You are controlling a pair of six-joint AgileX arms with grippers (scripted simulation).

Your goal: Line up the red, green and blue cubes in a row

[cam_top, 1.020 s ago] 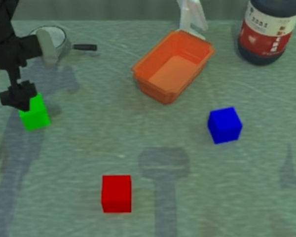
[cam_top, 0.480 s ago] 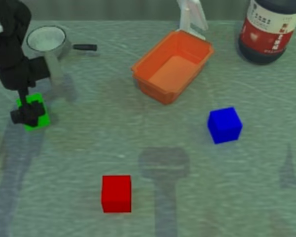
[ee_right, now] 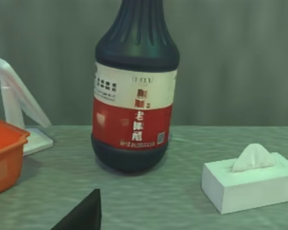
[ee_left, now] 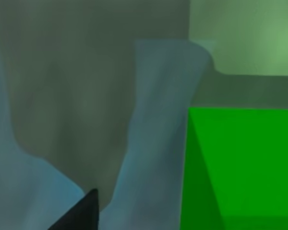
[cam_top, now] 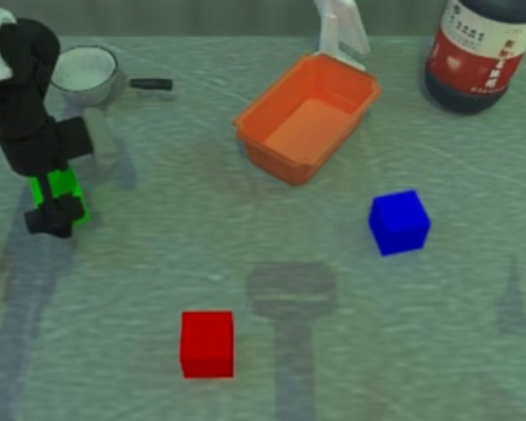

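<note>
The green cube (cam_top: 67,184) lies at the table's left, mostly covered by my left gripper (cam_top: 56,200), which stands open straddling it. In the left wrist view the green cube (ee_left: 245,163) fills the side beside one dark fingertip (ee_left: 85,213), with a gap of table between them. The red cube (cam_top: 207,344) rests near the front centre. The blue cube (cam_top: 399,222) sits to the right of centre. My right gripper is outside the top view; its wrist view shows one dark fingertip (ee_right: 86,213) above bare table, open, holding nothing.
An orange tray (cam_top: 261,140) stands at back centre, with a white stand (cam_top: 340,26) behind it. A dark sauce bottle (cam_top: 478,53) is at back right, a metal cup (cam_top: 86,70) at back left. A white tissue box (ee_right: 249,184) lies by the bottle.
My left arm has swung forward and lowered, so its gripper now covers the green cube instead of standing at its back edge. The cubes have not moved.
</note>
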